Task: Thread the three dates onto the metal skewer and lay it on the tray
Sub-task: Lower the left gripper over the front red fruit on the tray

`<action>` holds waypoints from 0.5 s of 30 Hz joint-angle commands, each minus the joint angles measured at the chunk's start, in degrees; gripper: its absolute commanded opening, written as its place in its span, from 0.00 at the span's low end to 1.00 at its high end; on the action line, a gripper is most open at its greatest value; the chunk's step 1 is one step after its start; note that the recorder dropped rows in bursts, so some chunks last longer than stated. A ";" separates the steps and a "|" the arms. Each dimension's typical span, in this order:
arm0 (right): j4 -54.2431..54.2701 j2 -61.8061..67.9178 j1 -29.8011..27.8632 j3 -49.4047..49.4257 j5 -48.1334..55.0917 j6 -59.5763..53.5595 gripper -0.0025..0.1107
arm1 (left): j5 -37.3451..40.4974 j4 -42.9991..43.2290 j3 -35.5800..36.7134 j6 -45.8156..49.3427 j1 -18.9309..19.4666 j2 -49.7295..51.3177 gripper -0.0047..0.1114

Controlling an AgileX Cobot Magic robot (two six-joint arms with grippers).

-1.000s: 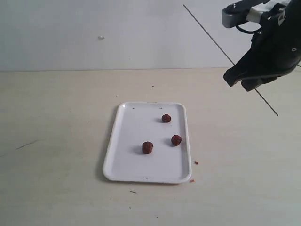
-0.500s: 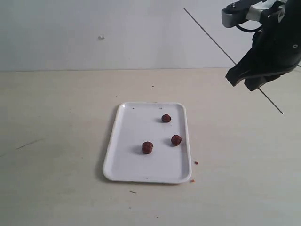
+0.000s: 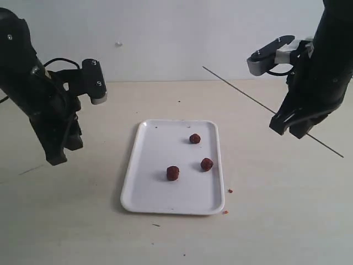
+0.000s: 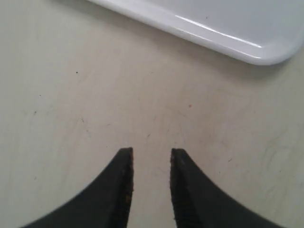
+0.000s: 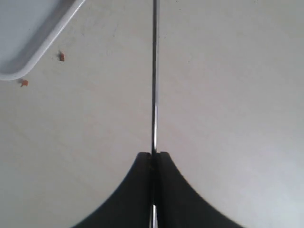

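Observation:
The white tray (image 3: 144, 193) lies mid-table with the three dates loose on it: one at the far side (image 3: 194, 138), one to the right (image 3: 207, 164), one nearer the middle (image 3: 173, 173). My right gripper (image 3: 291, 130) hangs above the table right of the tray, shut on the metal skewer (image 3: 237, 89), which slants from its jaws up toward the back wall. In the right wrist view the skewer (image 5: 154, 71) runs straight out from the closed gripper (image 5: 153, 153). My left gripper (image 3: 58, 157) hovers left of the tray. Its jaws (image 4: 152, 151) stand apart over bare table, empty.
Small reddish crumbs (image 3: 230, 191) lie on the table off the tray's near right corner, also seen as crumbs (image 5: 61, 56) in the right wrist view. A tray corner (image 4: 228, 42) shows ahead of the left gripper. A pale wall stands behind the table.
The left arm has come into view at the left of the tray. The right gripper has dropped lower and slightly right with the skewer, whose far tip now sits lower.

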 commanded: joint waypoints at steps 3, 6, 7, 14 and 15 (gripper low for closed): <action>1.96 1.55 -0.33 -3.11 1.98 -4.73 0.02 | 1.99 0.56 -4.32 -0.13 -3.10 1.07 0.38; 2.73 3.32 -0.33 -5.08 4.69 -6.22 0.02 | 1.76 0.56 -6.90 -0.85 -6.45 3.34 0.51; 2.73 3.66 -0.33 -5.23 4.69 -6.22 0.02 | 1.63 1.10 -7.86 -0.72 -7.67 4.46 0.52; 0.94 4.57 -0.33 -5.36 4.69 -5.56 0.02 | 1.63 6.00 -14.52 0.43 -14.17 13.29 0.51; -0.57 4.57 -0.57 -5.36 4.69 -2.79 0.02 | 1.63 6.35 -16.04 0.43 -15.05 15.07 0.51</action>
